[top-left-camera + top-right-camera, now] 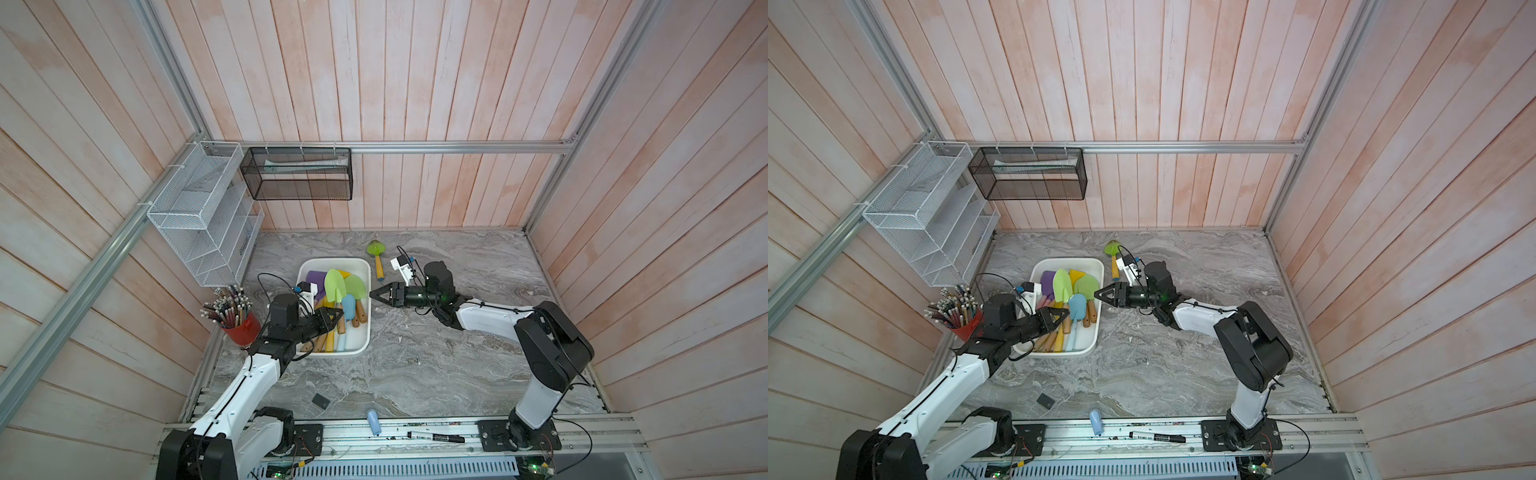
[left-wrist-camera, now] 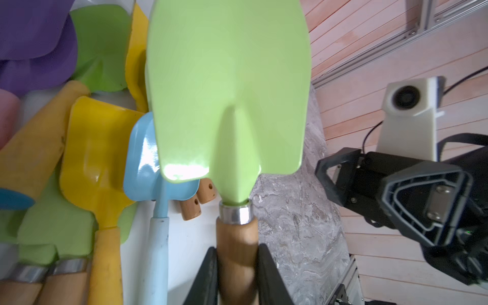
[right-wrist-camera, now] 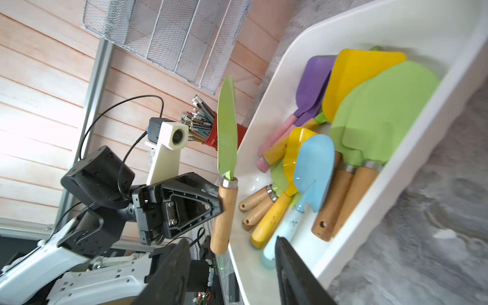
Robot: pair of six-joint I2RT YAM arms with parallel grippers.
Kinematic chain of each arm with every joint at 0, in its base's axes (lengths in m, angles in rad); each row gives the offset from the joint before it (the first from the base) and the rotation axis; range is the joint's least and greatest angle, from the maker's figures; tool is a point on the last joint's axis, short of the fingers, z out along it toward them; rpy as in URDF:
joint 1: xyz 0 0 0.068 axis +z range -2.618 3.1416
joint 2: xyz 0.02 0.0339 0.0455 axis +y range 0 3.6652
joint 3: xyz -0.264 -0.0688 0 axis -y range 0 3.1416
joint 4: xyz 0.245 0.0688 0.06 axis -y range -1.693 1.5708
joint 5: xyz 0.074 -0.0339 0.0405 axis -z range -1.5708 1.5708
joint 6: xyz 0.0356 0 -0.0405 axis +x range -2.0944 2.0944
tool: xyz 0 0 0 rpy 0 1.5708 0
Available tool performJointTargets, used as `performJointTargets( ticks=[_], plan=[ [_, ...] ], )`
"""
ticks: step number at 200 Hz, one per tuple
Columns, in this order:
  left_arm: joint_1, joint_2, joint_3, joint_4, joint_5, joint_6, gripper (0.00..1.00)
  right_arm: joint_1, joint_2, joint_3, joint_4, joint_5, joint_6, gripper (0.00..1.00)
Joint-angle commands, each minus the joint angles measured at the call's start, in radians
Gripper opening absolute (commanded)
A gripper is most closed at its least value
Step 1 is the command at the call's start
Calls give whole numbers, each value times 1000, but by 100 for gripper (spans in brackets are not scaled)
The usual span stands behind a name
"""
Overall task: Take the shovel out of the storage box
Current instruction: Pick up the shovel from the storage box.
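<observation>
The white storage box (image 1: pixel 365 341) (image 1: pixel 1071 261) sits on the marble table with several coloured shovels lying in it. My left gripper (image 1: pixel 338 316) (image 1: pixel 1064 312) (image 2: pixel 237 250) is shut on the wooden handle of a light green shovel (image 1: pixel 333 286) (image 1: pixel 1061 286) (image 2: pixel 227 87) (image 3: pixel 226 132). The shovel is raised above the others, its blade pointing toward the back wall. My right gripper (image 1: pixel 374 294) (image 1: pixel 1098 294) (image 3: pixel 232 240) hovers open just outside the box's right rim. It points at the held shovel and has nothing between its fingers.
A second green shovel (image 1: pixel 376 253) lies on the table behind the box. A red cup of pencils (image 1: pixel 243 326) stands left of the box, with a white wire rack (image 1: pixel 203 220) and a black mesh basket (image 1: pixel 297 178) on the walls. A marker (image 1: pixel 436 437) and a blue handle (image 1: pixel 372 420) lie at the front.
</observation>
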Motion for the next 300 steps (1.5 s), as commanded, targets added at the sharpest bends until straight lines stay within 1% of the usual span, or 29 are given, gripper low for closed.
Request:
performJointTargets(
  ticks=[1, 38, 102, 140, 180, 230, 264, 271, 282, 289, 294, 296, 300],
  plan=[
    [17, -24, -14, 135, 123, -52, 19, 18, 52, 52, 161, -90, 90, 55],
    [28, -26, -33, 224, 197, -113, 19, 42, 128, 106, 260, -136, 163, 56],
    [29, -32, -49, 312, 245, -172, 19, 86, 215, 192, 341, -164, 236, 56],
    [29, -38, -56, 339, 256, -191, 20, 97, 251, 213, 413, -174, 294, 54],
    [29, -39, -61, 362, 267, -200, 20, 108, 283, 232, 479, -195, 347, 45],
    [29, -39, -68, 378, 270, -209, 19, 111, 314, 235, 612, -216, 447, 29],
    [30, -34, -73, 385, 271, -212, 20, 113, 315, 235, 632, -216, 458, 18],
    [30, -34, -74, 387, 272, -212, 22, 112, 314, 234, 636, -214, 461, 15],
    [31, -34, -73, 386, 273, -211, 29, 112, 314, 234, 633, -213, 461, 13],
    [31, -35, -69, 374, 269, -205, 37, 110, 313, 231, 632, -209, 461, 13],
    [31, -38, -64, 360, 263, -195, 44, 108, 311, 229, 631, -206, 459, 13],
    [31, -39, -61, 352, 261, -189, 49, 107, 310, 228, 630, -204, 459, 13],
    [31, -40, -55, 338, 255, -178, 53, 105, 307, 225, 624, -200, 457, 13]
  ],
)
